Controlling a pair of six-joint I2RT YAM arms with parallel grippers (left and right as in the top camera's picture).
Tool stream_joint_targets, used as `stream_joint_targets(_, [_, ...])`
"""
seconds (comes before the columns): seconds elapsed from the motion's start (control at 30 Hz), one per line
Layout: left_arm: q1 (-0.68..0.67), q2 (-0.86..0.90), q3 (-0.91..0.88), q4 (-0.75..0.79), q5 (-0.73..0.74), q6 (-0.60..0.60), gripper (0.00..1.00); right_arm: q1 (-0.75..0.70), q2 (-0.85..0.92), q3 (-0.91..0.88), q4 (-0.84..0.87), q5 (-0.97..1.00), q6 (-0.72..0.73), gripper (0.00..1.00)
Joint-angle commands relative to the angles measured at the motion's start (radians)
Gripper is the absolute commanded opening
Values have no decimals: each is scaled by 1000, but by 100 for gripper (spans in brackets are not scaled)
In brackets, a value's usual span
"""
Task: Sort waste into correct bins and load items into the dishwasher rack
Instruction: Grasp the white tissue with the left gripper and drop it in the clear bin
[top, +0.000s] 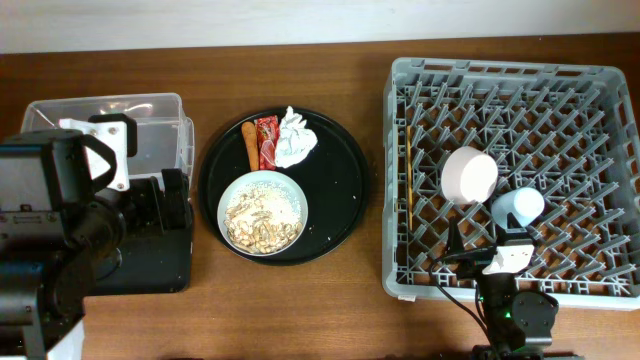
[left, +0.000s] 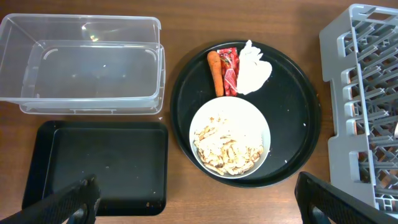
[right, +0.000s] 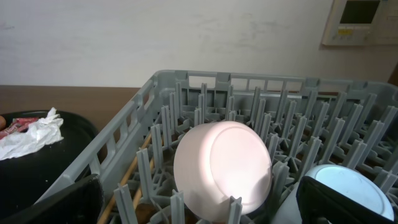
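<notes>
The wider white bowl (top: 264, 212) holding rice-like scraps (left: 227, 147) sits on the round black tray (top: 345, 185). Beside it lie the carrot stick (top: 250, 145), red wrapper (top: 267, 140) and crumpled tissue (top: 295, 138). The small white bowl (top: 469, 176), the light-blue cup (top: 517, 208) and the chopsticks (top: 409, 170) are in the grey rack (top: 510, 80). The small bowl (right: 224, 165) stands on edge between pegs. My left gripper (left: 196, 202) is open and empty, above the wood beside the flat black tray (left: 102, 162). My right gripper (right: 202, 202) is open and empty over the rack's front part.
The clear tub (left: 87, 65) stands empty at the back left, with the flat black tray in front of it. The left arm body (top: 60, 230) covers much of both in the overhead view. The rack's wall (left: 348, 81) lies right of the round tray.
</notes>
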Motion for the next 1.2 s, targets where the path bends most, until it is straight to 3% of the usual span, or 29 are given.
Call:
stream_joint_targets(0.0, [0, -5, 2, 11, 154, -69, 99, -8, -10, -10, 3, -5, -6, 98])
stream_joint_targets(0.07, [-1, 16, -35, 147, 200, -64, 99, -8, -10, -10, 3, -5, -6, 98])
stream_joint_targets(0.13, [-9, 103, -113, 187, 209, -65, 99, -8, -10, -10, 3, -5, -6, 98])
stream_joint_targets(0.23, [-122, 337, -184, 248, 230, -64, 95, -8, -10, -10, 3, -5, -6, 98])
stream_joint_targets(0.37, [-277, 650, -184, 558, 222, 7, 91, -8, -10, -10, 3, -5, -6, 98])
stream_joint_targets(0.4, [-296, 730, -184, 659, 219, 10, 79, -8, -10, -10, 3, -5, -6, 98])
stream_joint_targets(0.43, [-310, 782, -184, 727, 218, 10, 73, -8, -10, -10, 3, -5, -6, 98])
stream_joint_targets(0.6, [-370, 974, -184, 916, -26, 10, 70, -8, -10, -10, 3, -5, -6, 98])
stream_joint_targets(0.7, [-374, 1023, -184, 947, -42, 10, 56, -8, -10, -10, 3, -5, -6, 98])
stream_joint_targets(0.8, [-377, 1023, -183, 949, -41, 10, 31, -8, -10, -10, 3, -5, -6, 98])
stream_joint_targets(0.87, [-379, 1023, -183, 927, -39, 9, 7, -8, -10, -10, 3, -5, -6, 98])
stream_joint_targets(0.9, [-380, 1021, -182, 918, -23, 10, 1, -8, -10, -10, 3, -5, -6, 98])
stream_joint_targets(1.1, [-380, 870, -60, 753, -29, 9, 1, -8, -10, -10, 3, -5, -6, 98])
stream_joint_targets(1.17, [-380, 791, -57, 724, -94, -6, 0, -8, -10, -10, 3, -5, -6, 98])
